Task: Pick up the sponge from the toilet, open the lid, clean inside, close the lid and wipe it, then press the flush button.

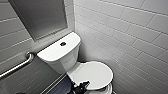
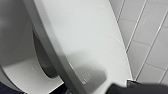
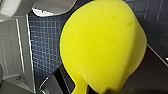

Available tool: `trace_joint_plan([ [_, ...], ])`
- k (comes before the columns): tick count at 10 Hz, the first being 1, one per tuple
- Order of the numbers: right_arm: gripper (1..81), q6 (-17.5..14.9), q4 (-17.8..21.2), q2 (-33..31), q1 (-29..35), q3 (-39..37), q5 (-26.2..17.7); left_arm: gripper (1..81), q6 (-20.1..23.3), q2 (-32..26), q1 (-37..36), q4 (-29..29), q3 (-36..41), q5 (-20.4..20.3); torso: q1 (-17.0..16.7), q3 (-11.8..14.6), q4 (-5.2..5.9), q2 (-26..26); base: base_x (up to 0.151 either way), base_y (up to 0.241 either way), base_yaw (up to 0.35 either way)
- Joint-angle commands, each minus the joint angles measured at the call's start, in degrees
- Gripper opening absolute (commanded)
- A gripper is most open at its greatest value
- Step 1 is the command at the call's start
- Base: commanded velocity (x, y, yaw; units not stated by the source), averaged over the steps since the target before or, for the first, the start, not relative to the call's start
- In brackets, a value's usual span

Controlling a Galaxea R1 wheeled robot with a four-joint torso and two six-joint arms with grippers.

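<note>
The white toilet (image 1: pixel 60 53) stands in the corner, with the round dark flush button (image 1: pixel 63 44) in the middle of its tank top. The oval lid (image 1: pixel 93 73) is slightly raised over the bowl. My left gripper (image 1: pixel 82 86) is dark and sits at the lid's near edge, open. In the left wrist view the lid (image 2: pixel 82 37) is very close, with a dark gap between its edge and the white rim (image 2: pixel 27 72) below. The yellow sponge (image 3: pixel 102 45) looms large in the right wrist view, pinched at its base in my shut right gripper.
White tiled walls close in on the right (image 1: pixel 130 37) and behind the tank. A metal grab bar (image 1: pixel 17 66) runs along the left wall under a grey framed panel (image 1: pixel 40 17). Dark blue small-tiled floor (image 3: pixel 45 45) lies beside the toilet.
</note>
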Motion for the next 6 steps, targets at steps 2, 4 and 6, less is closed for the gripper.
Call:
trace_joint_plan([
  [2, 1.0, 0.1, -0.6, -2.3, -0.1, 0.7, -3.0, 81.1, -4.1, -3.6, -8.2, 4.4, 7.3, -5.6, 0.0, 0.3, 0.00, 0.0, 0.000, 0.000, 0.000],
  [4, 1.0, 0.1, -0.6, -2.1, -0.3, 0.6, -3.0, 81.1, -9.9, -6.1, -7.5, 4.4, 7.8, -7.9, 0.0, 0.3, 0.00, 0.0, 0.000, 0.000, 0.000],
  [6, 1.0, 0.1, -0.6, -1.7, -0.3, 0.2, -3.0, 81.1, -17.6, -8.4, -7.4, 6.7, 8.1, -9.5, 0.0, 0.3, 0.00, 0.0, 0.000, 0.000, 0.000],
])
